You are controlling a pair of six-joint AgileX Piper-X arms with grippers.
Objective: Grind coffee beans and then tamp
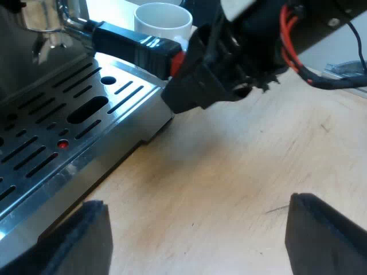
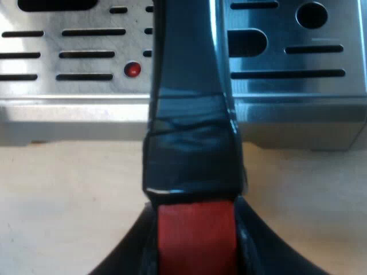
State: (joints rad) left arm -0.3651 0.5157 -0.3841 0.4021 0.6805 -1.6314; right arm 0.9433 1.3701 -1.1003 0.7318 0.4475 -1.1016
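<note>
The metal holder [image 1: 40,20] hangs over the espresso machine's slotted drip tray [image 1: 86,132], with its dark handle [image 1: 129,43] reaching out past the tray's edge. My right gripper [image 1: 198,71] is shut on the handle's red end [image 1: 178,60]. In the right wrist view the handle [image 2: 192,114] runs out over the tray [image 2: 287,57], and the red end [image 2: 195,229] sits between my right gripper's [image 2: 195,252] fingers. My left gripper [image 1: 200,235] is open low over the wooden table [image 1: 229,160] beside the tray, holding nothing.
A white mug [image 1: 163,23] stands on the table beyond the handle. A small red float [image 1: 62,144] shows in the tray's grille [image 2: 132,70]. The tray's steel edge [image 2: 172,109] rises just above the tabletop.
</note>
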